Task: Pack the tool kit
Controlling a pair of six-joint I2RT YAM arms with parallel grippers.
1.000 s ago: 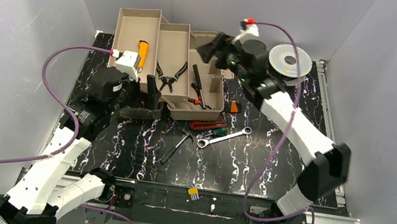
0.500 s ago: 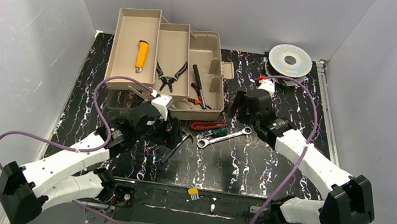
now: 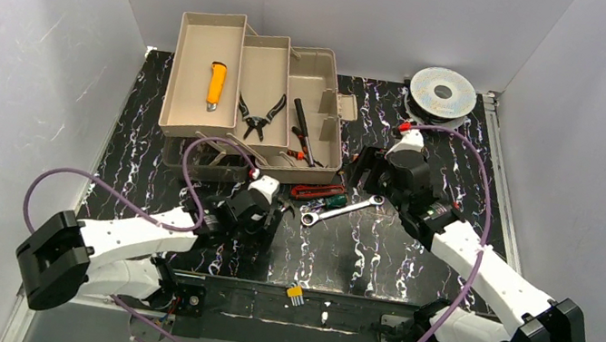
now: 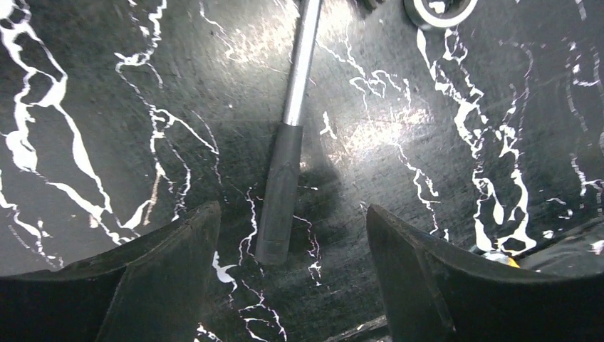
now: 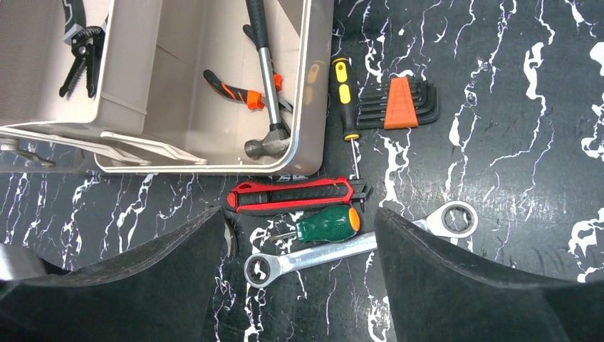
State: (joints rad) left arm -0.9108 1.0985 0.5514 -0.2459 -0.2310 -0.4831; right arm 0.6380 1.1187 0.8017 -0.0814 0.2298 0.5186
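The tan toolbox [image 3: 321, 91] stands open at the back, trays folded out. A yellow knife [image 3: 216, 84] lies in the left tray, pliers [image 3: 258, 115] in the middle tray, and a hammer [image 5: 267, 78] in the main box. My left gripper [image 4: 292, 214] is open, low over a black-handled steel tool [image 4: 283, 178] that lies between its fingers. My right gripper [image 5: 299, 214] is open above a silver wrench [image 5: 335, 253], a green screwdriver [image 5: 327, 223] and a red utility knife [image 5: 292, 196] in front of the box.
A yellow-black screwdriver [image 5: 344, 96] and an orange-holder hex key set [image 5: 399, 103] lie right of the box. The silver wire spool [image 3: 443, 92] stands at the back right. The smoky lid [image 3: 205, 160] hangs at the box's front left. A small yellow part [image 3: 295, 295] sits at the near edge.
My left arm has swung from the box's front left down to the black-handled tool. My right arm has pulled back from over the box to the tools at its front right.
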